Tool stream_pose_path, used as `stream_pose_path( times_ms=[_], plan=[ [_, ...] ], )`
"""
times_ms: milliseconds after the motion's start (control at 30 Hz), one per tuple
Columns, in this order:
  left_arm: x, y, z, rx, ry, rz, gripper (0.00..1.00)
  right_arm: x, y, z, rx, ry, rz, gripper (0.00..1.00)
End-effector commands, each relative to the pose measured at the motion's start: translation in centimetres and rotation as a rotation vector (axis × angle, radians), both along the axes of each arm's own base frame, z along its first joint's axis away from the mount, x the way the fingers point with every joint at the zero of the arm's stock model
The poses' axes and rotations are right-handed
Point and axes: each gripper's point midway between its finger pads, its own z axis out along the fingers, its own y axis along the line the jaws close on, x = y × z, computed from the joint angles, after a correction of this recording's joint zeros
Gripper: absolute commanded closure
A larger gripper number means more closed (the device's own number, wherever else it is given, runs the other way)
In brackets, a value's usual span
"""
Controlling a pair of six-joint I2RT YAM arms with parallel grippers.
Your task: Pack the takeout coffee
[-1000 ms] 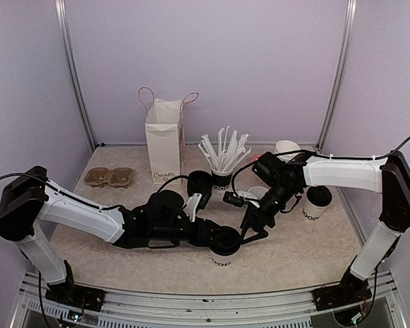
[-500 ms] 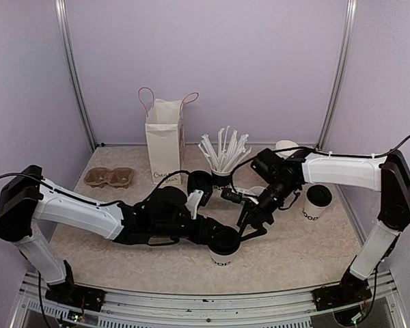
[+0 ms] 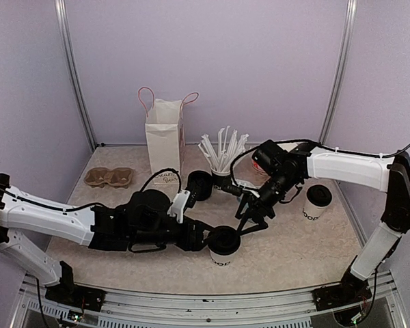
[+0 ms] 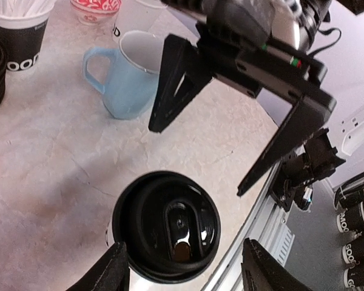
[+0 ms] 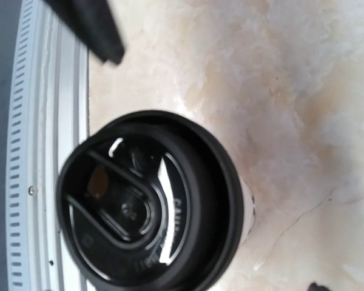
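One takeout coffee cup (image 3: pixel 222 246) with a black lid stands near the front edge, with "GOOD" print at its base. My left gripper (image 3: pixel 208 238) is open just left of it. In the left wrist view the lid (image 4: pixel 167 225) lies between my open fingertips (image 4: pixel 116 267), and the right one stands clear of it. My right gripper (image 3: pixel 251 220) is open and hovers above and behind this cup. The right wrist view looks down on the lid (image 5: pixel 145 206). The second lidded cup (image 3: pixel 316 203) stands at the right, untouched.
A white paper bag (image 3: pixel 164 140) stands at the back. A cardboard cup carrier (image 3: pixel 109 178) lies at the left. A cup of straws (image 3: pixel 222 160), a stack of black lids (image 3: pixel 199 184), a light-blue mug (image 4: pixel 130 76) and plain white cups (image 3: pixel 285 147) sit behind.
My left arm has drawn back to the left, so its gripper sits a little farther from the cup. My right gripper has risen slightly away from the cup. The cups have not moved.
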Motion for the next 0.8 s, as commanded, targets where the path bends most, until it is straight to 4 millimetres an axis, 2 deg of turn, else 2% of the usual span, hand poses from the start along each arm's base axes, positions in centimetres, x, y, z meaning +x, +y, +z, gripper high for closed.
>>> stream_pose_path(
  times_ms=[0, 133, 300, 500, 767],
  plan=[
    [-1.9, 0.9, -3.3, 0.076, 0.085, 0.026, 0.39, -0.1, 0.1, -1.0, -0.021, 0.000, 0.024, 0.35],
    [-3.2, 0.2, -4.6, 0.086, 0.126, 0.005, 0.41, -1.7, 0.1, -1.6, -0.033, 0.017, 0.071, 0.36],
    [-3.1, -0.2, -5.9, 0.104, 0.144, 0.013, 0.42, -4.0, 0.0, -2.0, -0.041, 0.040, 0.141, 0.36],
    [-1.4, -0.3, -6.8, 0.139, 0.144, 0.046, 0.43, -6.9, -0.4, -2.8, -0.057, 0.093, 0.215, 0.36],
    [0.9, 2.3, -6.9, 0.177, 0.137, 0.110, 0.44, -9.5, -1.2, -2.9, -0.059, 0.103, 0.278, 0.36]
  ],
)
